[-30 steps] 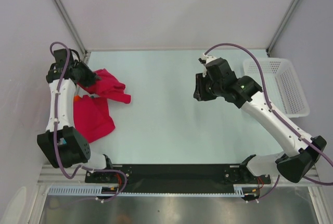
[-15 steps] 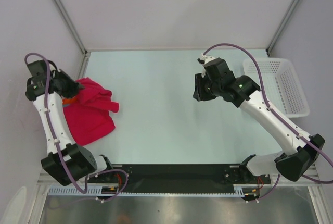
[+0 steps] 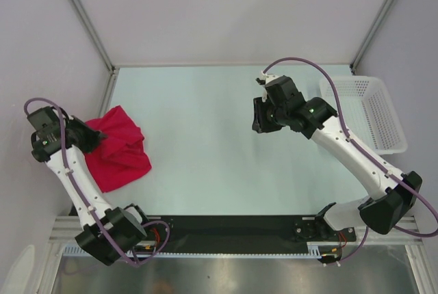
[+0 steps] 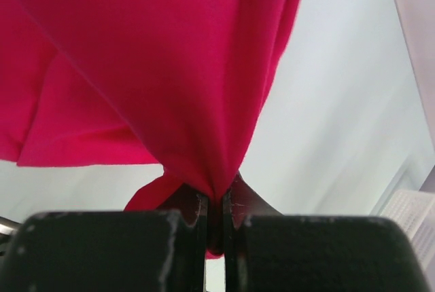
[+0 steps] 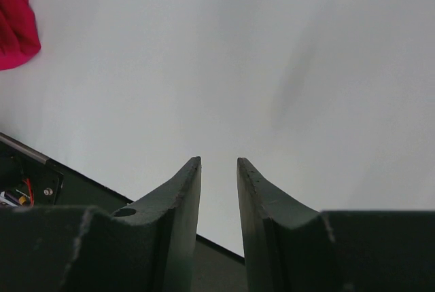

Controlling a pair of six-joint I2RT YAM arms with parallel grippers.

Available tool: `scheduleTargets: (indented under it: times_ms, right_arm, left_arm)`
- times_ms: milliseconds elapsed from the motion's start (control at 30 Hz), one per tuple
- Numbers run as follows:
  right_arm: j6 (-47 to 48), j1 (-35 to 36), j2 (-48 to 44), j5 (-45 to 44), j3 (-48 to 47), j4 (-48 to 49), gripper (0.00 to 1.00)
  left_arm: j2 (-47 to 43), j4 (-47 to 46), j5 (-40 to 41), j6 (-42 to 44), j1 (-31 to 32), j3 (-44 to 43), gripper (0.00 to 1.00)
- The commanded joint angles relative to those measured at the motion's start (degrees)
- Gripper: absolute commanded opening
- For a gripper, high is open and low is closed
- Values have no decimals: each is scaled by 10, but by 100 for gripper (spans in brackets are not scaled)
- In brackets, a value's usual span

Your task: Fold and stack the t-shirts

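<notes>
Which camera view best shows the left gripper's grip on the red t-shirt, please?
The left wrist view: the left gripper is shut on a bunched fold of the red t-shirt, seen close up. The top external view shows the heap but hides the pinch; the right wrist view catches only a red corner.

t-shirts (image 3: 124,152) far left, basket (image 3: 375,115) far right (opposite sides)

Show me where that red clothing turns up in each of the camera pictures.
Top external: the red clothing lies at the left edge of the table.
Left wrist: the red clothing fills the upper half, pinched in the left gripper.
Right wrist: only a corner of the red clothing shows, at top left.
Shared landmark: the pale table surface, seen in all three.
</notes>
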State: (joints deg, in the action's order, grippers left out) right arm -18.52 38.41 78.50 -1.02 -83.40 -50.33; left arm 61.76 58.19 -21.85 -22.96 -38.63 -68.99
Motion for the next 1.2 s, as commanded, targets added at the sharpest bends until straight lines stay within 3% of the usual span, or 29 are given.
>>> scheduleTargets:
  times_ms: [0,633,700,767,800,900,967,1000,1167]
  right_arm:
    - [7,3,3,24,-18,9,33]
    - [4,3,8,34,-11,8,33]
    - [5,3,10,34,-8,8,33]
    - [4,3,11,36,-5,9,33]
    - [5,3,11,37,-4,9,33]
    - [5,3,13,37,1,12,33]
    - [5,3,12,36,6,13,33]
    - [5,3,13,35,8,13,33]
    - [7,1,12,34,13,14,33]
  left_arm:
    - [-44,-10,3,-28,-48,19,0]
    - [-79,-20,59,-70,-130,83,1]
    - [-70,-16,68,-64,-131,74,8]
    - [-62,-15,66,-57,-131,64,26]
    - [-58,-12,66,-56,-132,61,40]
    - [-58,0,78,-56,-133,42,61]
    - [-56,5,92,-56,-136,20,64]
    - [-56,12,110,-57,-136,11,71]
    - [-58,19,128,-58,-143,-18,72]
